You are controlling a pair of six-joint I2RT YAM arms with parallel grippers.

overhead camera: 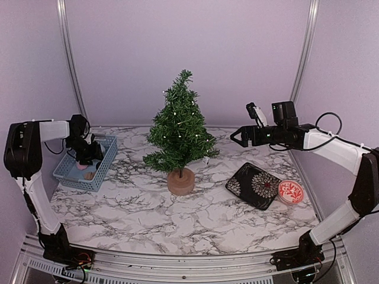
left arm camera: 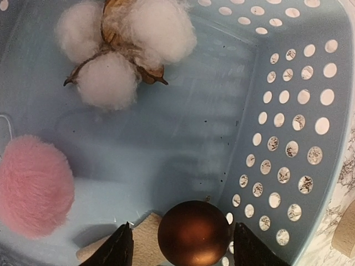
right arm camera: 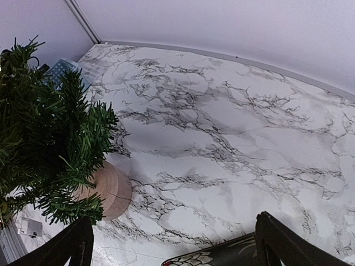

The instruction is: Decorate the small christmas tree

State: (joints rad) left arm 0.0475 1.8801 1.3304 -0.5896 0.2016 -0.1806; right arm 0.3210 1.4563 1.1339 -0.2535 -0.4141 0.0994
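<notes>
— Why is the left gripper [left arm camera: 183, 246] inside the blue basket [left arm camera: 288, 111]?
— It straddles the brown bauble [left arm camera: 193, 233], jaws spread, nothing gripped. The right gripper [overhead camera: 238, 137] hovers wide open near the small christmas tree [overhead camera: 179, 127], mid-table.

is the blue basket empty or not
Not empty: the basket holds a cotton sprig, a pink pom-pom and a brown ball.
</notes>
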